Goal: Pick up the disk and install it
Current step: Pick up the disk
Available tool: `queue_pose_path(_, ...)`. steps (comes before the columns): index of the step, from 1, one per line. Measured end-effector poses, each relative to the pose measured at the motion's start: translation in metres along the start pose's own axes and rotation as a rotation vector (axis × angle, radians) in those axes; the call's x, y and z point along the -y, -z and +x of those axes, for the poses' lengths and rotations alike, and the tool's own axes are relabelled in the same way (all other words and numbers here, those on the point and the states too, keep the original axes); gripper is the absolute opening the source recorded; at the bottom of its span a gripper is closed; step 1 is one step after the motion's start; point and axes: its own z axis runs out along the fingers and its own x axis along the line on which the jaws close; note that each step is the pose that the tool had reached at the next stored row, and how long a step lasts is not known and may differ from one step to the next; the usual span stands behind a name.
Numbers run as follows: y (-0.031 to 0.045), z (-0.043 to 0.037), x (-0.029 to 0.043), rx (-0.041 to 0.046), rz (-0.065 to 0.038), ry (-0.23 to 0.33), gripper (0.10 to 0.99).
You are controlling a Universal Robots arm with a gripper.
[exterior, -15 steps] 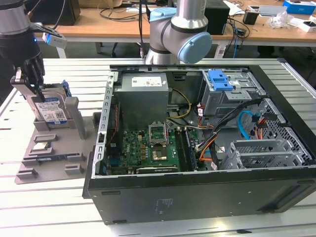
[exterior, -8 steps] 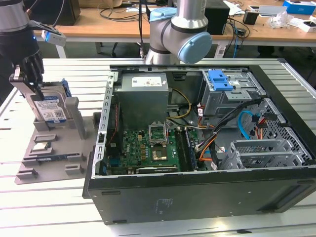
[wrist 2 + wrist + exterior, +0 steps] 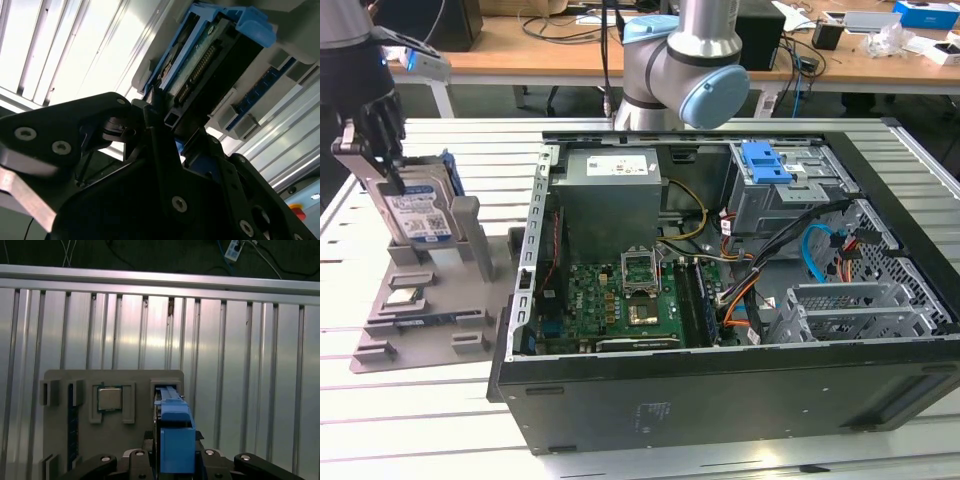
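The disk (image 3: 420, 215) stands on edge in a slot of the grey holder (image 3: 420, 300) at the exterior view's left, its white-and-blue label facing out and blue rails along its edges. My gripper (image 3: 375, 160) comes down over its top edge, shut on the disk with a finger on each face. In the first wrist view the disk's blue rail (image 3: 175, 435) runs between the fingers of the gripper (image 3: 175, 462), above the holder (image 3: 125, 382). In the second wrist view the disk's (image 3: 200, 65) connector end shows just past the gripper (image 3: 165, 120).
The open computer case (image 3: 720, 400) lies to the exterior view's right of the holder, with a grey drive cage and blue latch (image 3: 765, 165) at its far side and a power-supply box (image 3: 610, 200). A processor chip (image 3: 109, 399) rests on the holder. The arm's base (image 3: 680, 60) stands behind the case.
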Motion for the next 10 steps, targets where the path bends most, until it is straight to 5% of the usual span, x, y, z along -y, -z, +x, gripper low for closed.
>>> queue_pose_path(10,0.0190,-0.0001,-0.0008,0.0000,0.000,0.000,0.365)
